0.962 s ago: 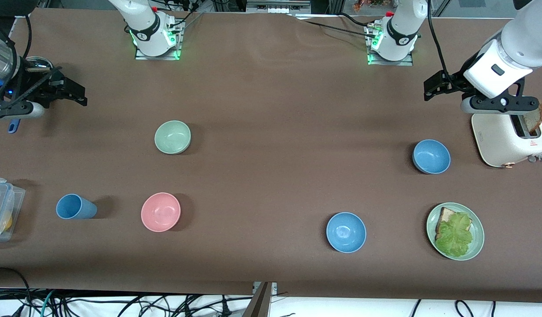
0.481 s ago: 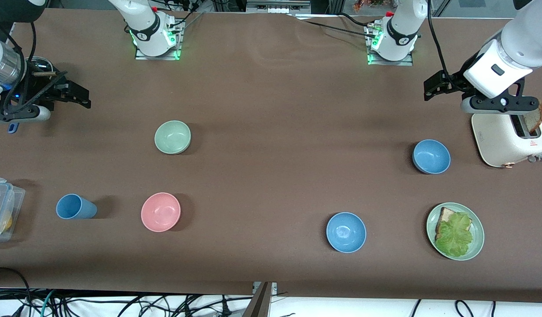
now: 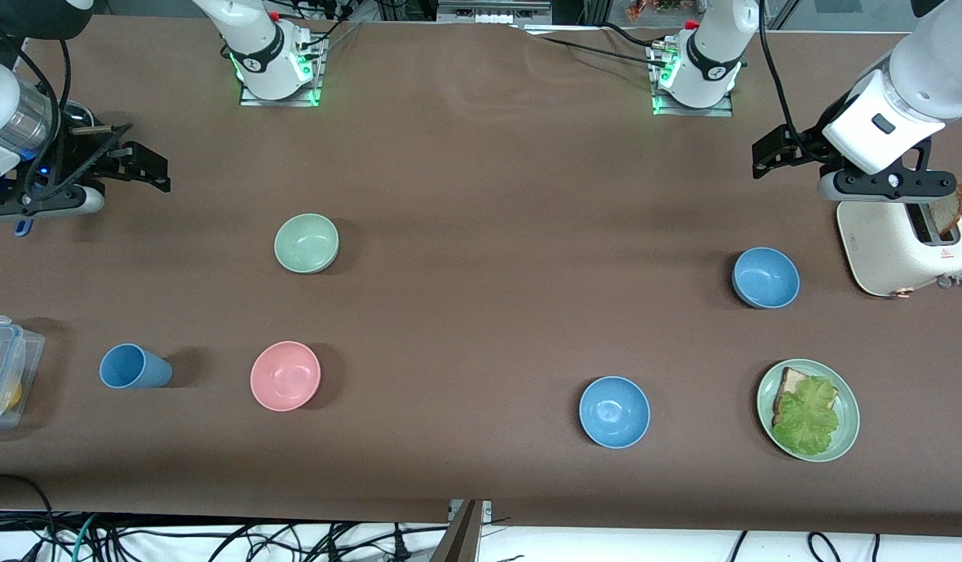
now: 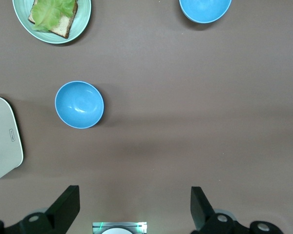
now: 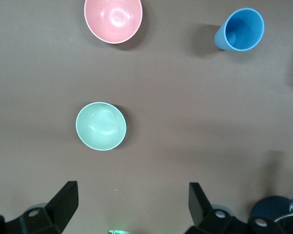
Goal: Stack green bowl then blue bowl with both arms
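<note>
The pale green bowl (image 3: 306, 243) stands empty toward the right arm's end of the table; it also shows in the right wrist view (image 5: 101, 126). One blue bowl (image 3: 765, 277) stands beside the toaster, and a second blue bowl (image 3: 614, 411) is nearer the front camera; both show in the left wrist view (image 4: 79, 104) (image 4: 205, 9). My right gripper (image 3: 149, 165) (image 5: 132, 202) is open and empty, up over the table's end, apart from the green bowl. My left gripper (image 3: 762, 160) (image 4: 134, 204) is open and empty, up over the table beside the toaster.
A pink bowl (image 3: 285, 375) and a blue cup (image 3: 133, 367) lie nearer the camera than the green bowl. A green plate (image 3: 852, 421) holds bread and lettuce. A white toaster (image 3: 903, 242) stands at the left arm's end, a plastic box (image 3: 1, 371) at the right arm's end.
My right gripper has moved a little toward the middle of the table. The left arm and the bowls have not moved.
</note>
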`<control>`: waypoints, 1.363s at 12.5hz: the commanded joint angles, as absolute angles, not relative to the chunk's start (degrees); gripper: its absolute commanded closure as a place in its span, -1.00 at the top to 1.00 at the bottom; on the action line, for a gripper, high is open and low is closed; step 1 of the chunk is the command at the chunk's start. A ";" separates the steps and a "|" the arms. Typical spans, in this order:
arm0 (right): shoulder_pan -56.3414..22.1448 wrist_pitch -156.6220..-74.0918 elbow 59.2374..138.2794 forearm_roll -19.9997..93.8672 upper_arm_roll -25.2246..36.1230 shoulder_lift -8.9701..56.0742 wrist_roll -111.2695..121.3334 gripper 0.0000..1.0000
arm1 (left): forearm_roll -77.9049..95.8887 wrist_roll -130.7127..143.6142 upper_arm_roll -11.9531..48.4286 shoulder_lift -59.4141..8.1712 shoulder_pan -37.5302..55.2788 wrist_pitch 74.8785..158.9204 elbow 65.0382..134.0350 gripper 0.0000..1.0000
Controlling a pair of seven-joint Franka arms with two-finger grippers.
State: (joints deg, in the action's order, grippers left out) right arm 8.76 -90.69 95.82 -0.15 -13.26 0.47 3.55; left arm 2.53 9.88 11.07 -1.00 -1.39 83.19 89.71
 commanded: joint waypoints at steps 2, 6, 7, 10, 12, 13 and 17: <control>8.96 -91.58 97.03 -0.26 -13.36 -0.62 5.45 1.00 | 2.90 8.70 11.16 -0.70 -1.67 82.53 89.30 1.00; 8.96 -92.11 97.90 -0.18 -13.36 -0.44 5.27 1.00 | 2.90 8.70 11.25 -0.70 -1.58 82.27 89.21 1.00; 8.96 -94.98 100.69 -0.09 -13.36 -0.27 5.19 1.00 | 2.90 8.70 11.16 -0.70 -1.58 82.27 89.21 1.00; 8.96 -112.96 114.91 0.00 -13.53 0.00 3.52 1.00 | 2.90 8.70 11.25 -0.79 -1.58 82.27 89.12 1.00; 8.88 -125.54 123.80 0.00 -14.85 1.22 1.16 1.00 | 2.90 8.70 11.25 -0.70 -1.58 82.18 89.21 1.00; 8.88 -131.77 128.10 0.00 -15.55 2.01 -0.51 1.00 | 2.90 8.70 11.25 -0.79 -1.58 82.18 89.12 1.00; 8.70 -143.95 134.12 0.00 -18.81 7.89 -6.85 1.00 | 2.90 8.70 11.34 -0.70 -1.05 81.91 89.12 1.00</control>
State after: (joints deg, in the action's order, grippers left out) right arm 8.59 -140.89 132.98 -0.12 -18.06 6.39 -4.82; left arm 2.53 9.87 11.36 -1.00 -1.10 82.91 89.72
